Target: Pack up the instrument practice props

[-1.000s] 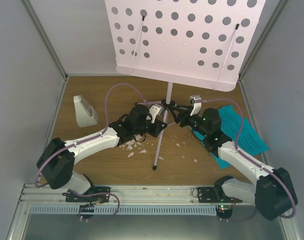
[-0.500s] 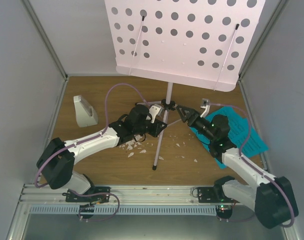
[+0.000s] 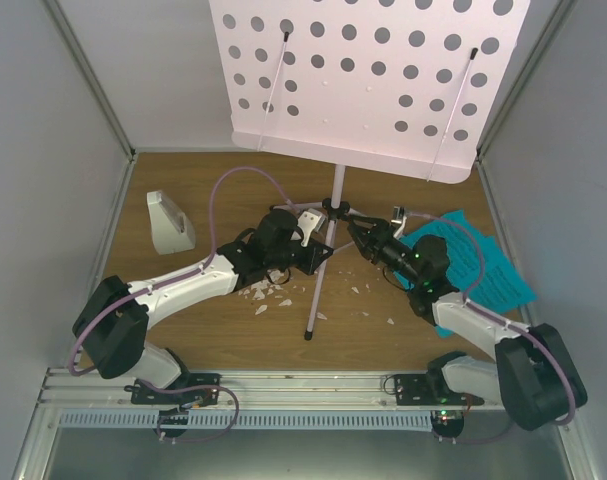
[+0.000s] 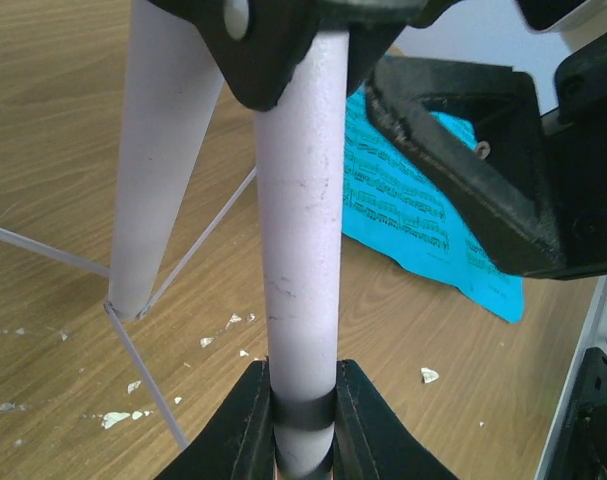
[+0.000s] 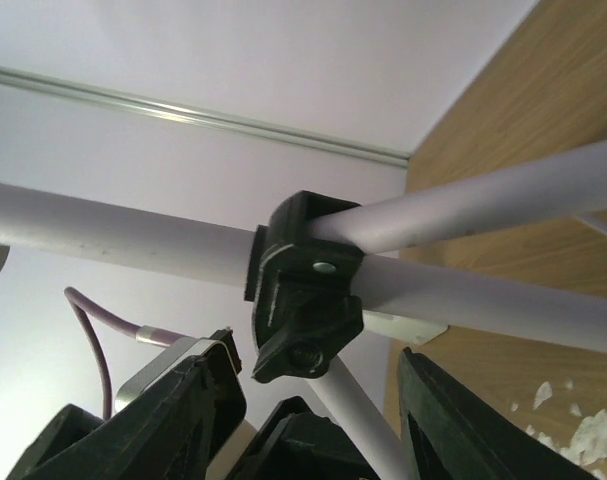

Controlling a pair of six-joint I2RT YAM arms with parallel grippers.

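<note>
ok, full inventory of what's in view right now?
music stand: 1, pale lilac, mid-table, perforated plate up top
metronome: 1, white, back-left of the table
sheet music: cyan pages with black notes, count unclear, flat on the table right of the stand
crumbs: many, white, scattered on the wood around the stand's legs
table: 1, brown wood
left gripper: 1, black, shut on the stand's pole
right gripper: 1, black, open, fingers either side of the stand's black hub
</note>
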